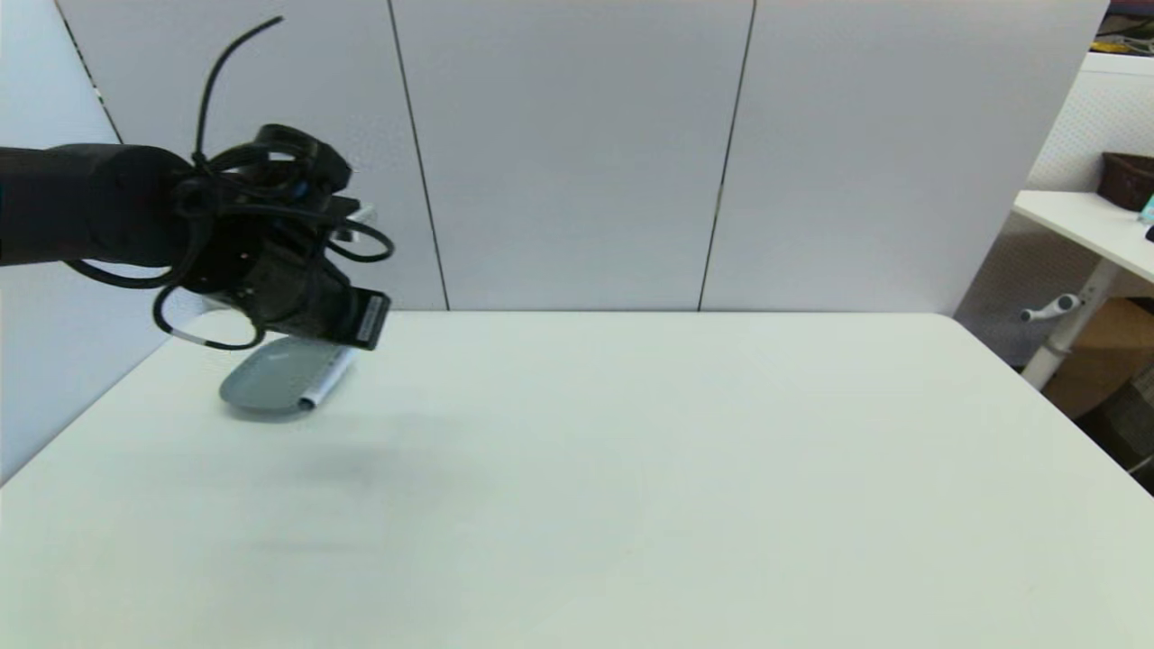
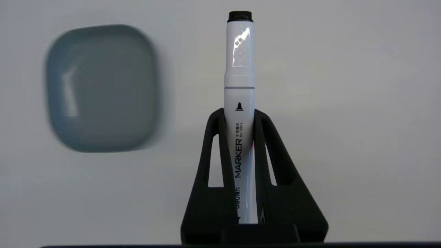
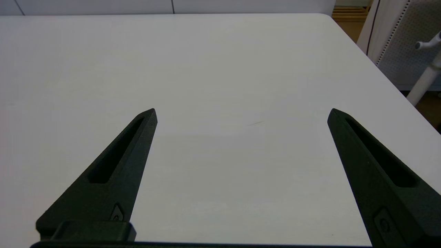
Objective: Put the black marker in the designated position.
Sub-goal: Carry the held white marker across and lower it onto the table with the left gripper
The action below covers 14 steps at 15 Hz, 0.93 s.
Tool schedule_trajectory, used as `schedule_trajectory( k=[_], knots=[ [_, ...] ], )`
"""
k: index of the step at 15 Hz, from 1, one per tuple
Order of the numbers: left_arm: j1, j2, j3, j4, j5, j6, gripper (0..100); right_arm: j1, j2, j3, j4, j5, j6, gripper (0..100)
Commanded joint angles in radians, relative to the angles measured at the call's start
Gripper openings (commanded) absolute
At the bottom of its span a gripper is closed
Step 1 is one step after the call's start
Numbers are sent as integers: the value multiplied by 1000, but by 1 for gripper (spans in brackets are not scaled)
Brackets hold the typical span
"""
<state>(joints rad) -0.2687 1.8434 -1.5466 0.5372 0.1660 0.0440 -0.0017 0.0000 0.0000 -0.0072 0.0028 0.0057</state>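
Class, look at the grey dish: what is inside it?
The grey dish looks empty. The black marker is clamped in the left gripper, off to its side. The head view hides the dish's far part.

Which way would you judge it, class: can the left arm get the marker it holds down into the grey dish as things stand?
Probably yes. The left gripper is shut on the black marker, held above the table just beside the grey dish. The dish looks empty, nothing lies between them, and the open right gripper is well away.
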Motion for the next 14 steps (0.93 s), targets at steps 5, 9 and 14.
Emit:
schedule_trajectory(
  k=[5,9,14],
  knots=[
    [117,188,62,-247,-108,43,0,0,0,0,0,0,0,100],
    [114,221,62,-249,-128,42,0,0,0,0,0,0,0,100],
    [114,227,62,-252,-129,36,100,0,0,0,0,0,0,100]
  ],
)
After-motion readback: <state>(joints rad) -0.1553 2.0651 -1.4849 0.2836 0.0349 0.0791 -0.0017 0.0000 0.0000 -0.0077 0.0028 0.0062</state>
